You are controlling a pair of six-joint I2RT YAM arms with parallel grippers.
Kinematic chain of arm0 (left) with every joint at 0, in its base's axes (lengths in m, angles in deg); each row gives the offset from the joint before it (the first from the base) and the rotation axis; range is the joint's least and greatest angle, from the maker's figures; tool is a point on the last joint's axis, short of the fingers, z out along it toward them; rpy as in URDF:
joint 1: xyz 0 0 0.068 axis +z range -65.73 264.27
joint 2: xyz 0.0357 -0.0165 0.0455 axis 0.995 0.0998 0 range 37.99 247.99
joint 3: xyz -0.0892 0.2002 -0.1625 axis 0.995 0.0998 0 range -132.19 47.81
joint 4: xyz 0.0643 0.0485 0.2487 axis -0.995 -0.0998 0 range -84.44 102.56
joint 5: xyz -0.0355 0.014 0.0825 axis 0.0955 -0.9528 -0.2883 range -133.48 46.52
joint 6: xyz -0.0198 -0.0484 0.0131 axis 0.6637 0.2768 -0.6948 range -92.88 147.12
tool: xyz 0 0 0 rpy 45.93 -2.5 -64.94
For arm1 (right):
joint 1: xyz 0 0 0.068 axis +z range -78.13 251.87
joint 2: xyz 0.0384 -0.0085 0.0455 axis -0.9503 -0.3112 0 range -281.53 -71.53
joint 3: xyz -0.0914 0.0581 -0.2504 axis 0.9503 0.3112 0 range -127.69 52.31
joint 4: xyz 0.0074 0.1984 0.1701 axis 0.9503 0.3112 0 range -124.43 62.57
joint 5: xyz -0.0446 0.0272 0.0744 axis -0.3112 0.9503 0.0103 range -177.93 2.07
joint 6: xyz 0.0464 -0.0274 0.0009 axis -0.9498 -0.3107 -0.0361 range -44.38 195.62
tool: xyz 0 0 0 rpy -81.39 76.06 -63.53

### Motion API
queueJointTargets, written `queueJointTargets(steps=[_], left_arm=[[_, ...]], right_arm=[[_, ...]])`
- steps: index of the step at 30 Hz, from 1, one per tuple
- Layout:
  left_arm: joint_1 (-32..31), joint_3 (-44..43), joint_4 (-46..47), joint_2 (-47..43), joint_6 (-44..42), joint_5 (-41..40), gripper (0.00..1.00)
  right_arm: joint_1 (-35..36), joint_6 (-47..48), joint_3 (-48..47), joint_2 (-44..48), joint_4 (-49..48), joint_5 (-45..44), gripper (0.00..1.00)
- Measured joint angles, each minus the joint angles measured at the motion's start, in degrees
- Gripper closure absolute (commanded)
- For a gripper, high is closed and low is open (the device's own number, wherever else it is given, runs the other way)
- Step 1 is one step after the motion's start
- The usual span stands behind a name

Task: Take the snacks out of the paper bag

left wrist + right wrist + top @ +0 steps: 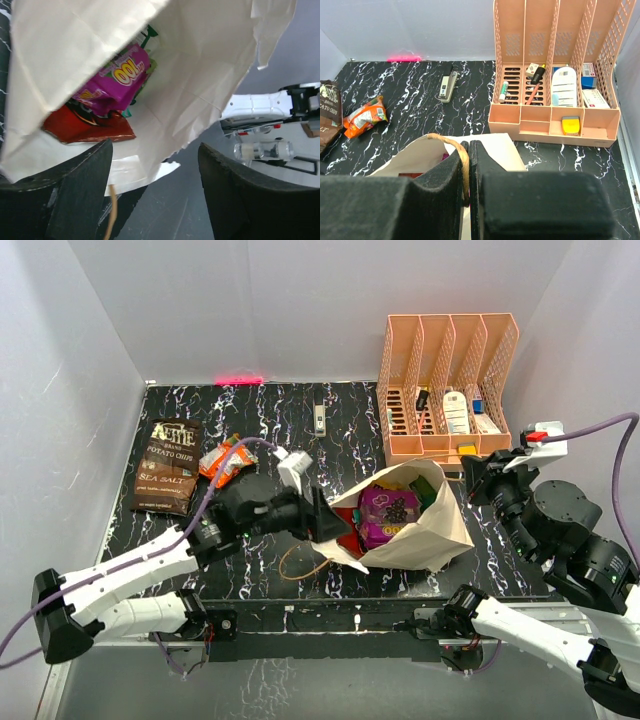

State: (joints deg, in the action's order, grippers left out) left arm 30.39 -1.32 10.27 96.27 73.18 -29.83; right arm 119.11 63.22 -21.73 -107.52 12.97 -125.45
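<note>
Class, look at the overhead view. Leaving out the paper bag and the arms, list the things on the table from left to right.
dark brown chip bag → orange packet → stapler → peach file organiser

Purple packet (112, 80) and red packet (87, 127) half hidden by paper bag (200, 75) wall; I can't see what lies under them. Brown chip packet (326, 117) cut off at right wrist view's left edge. Organiser (540, 122) labels too small to read.

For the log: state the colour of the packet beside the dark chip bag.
Orange; the packet shows best in the right wrist view.
</note>
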Motion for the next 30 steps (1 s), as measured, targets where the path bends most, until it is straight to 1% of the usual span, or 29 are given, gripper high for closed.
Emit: queueJointTargets(steps=[2, 3, 5, 7, 10, 13, 14, 17, 22, 25, 30], left_arm=[[-5.75, -1.49, -0.92, 1.25, -1.07, -5.53, 0.49], [-8.20, -2.25, -1.22, 2.16, -1.55, -8.17, 0.56], [-12.41, -4.09, -2.40, 4.57, -2.34, -13.86, 0.65], [-15.15, -6.08, -4.13, 7.58, -2.51, -19.19, 0.67], [-17.31, -9.51, -8.04, 13.35, -1.84, -27.04, 0.67], [-17.55, -11.28, -12.00, 17.92, 0.13, -33.29, 0.65], [-17.55, -11.50, -13.11, 19.04, 0.50, -34.93, 0.63], [-17.53, -12.37, -16.83, 22.16, 1.75, -39.26, 0.52], [-17.59, -14.73, -21.84, 25.86, 2.71, -44.15, 0.47], [-17.59, -15.41, -23.39, 26.27, 2.95, -45.99, 0.41], [-17.75, -16.39, -23.96, 27.36, 3.43, -47.91, 0.39]], right_arm=[[0.00, -0.13, 0.00, -0.02, 0.00, 0.20, 0.91], [-0.02, -0.15, 0.00, -0.02, 0.00, 0.33, 0.91], [0.00, -0.22, 0.00, -0.02, 0.00, 0.59, 0.91], [-0.02, -0.37, 0.00, -0.02, -0.02, 0.79, 0.91], [0.00, -0.79, 0.00, 0.00, -0.02, 1.16, 0.91], [0.00, -1.09, 0.24, 0.09, -0.17, 1.33, 0.91], [0.00, -1.18, 0.59, 0.26, -0.55, 1.40, 0.91], [0.00, -1.20, 1.36, 0.66, -1.20, 1.51, 0.91], [0.00, -1.20, 2.51, 1.42, -2.08, 1.55, 0.91], [0.00, -1.20, 3.15, 1.95, -2.54, 1.64, 0.91], [0.00, -1.20, 3.72, 2.71, -2.60, 1.73, 0.91]])
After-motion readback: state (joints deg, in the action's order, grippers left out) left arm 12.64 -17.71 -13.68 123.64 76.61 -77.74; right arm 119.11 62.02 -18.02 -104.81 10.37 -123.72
